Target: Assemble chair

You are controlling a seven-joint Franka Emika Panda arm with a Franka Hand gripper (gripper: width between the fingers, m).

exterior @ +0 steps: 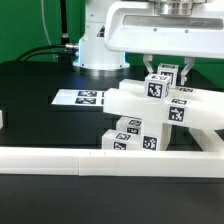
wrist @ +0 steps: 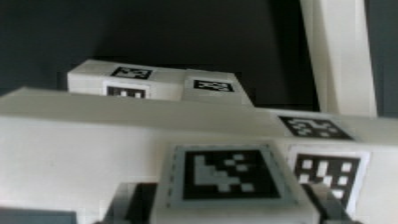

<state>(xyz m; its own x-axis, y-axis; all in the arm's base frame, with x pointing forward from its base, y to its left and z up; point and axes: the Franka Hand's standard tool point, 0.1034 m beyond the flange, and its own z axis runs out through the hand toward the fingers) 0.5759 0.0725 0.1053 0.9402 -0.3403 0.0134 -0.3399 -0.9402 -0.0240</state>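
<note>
Exterior view shows the claw [exterior: 166, 71] clenched on a tagged white chair post [exterior: 160, 84], held upright above the chair's stacked white parts [exterior: 140, 118] just behind the border rail [exterior: 100, 160], apparently to seat it there.

Robotics lab: arm base [exterior: 100, 45] bolted at black table's [exterior: 30, 100] far edge, tagged marker board [exterior: 82, 98], green backdrop [exterior: 25, 25], cables.

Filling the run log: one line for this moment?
gripper: shut on chair part | chair parts by border rail | marker board behind
</note>
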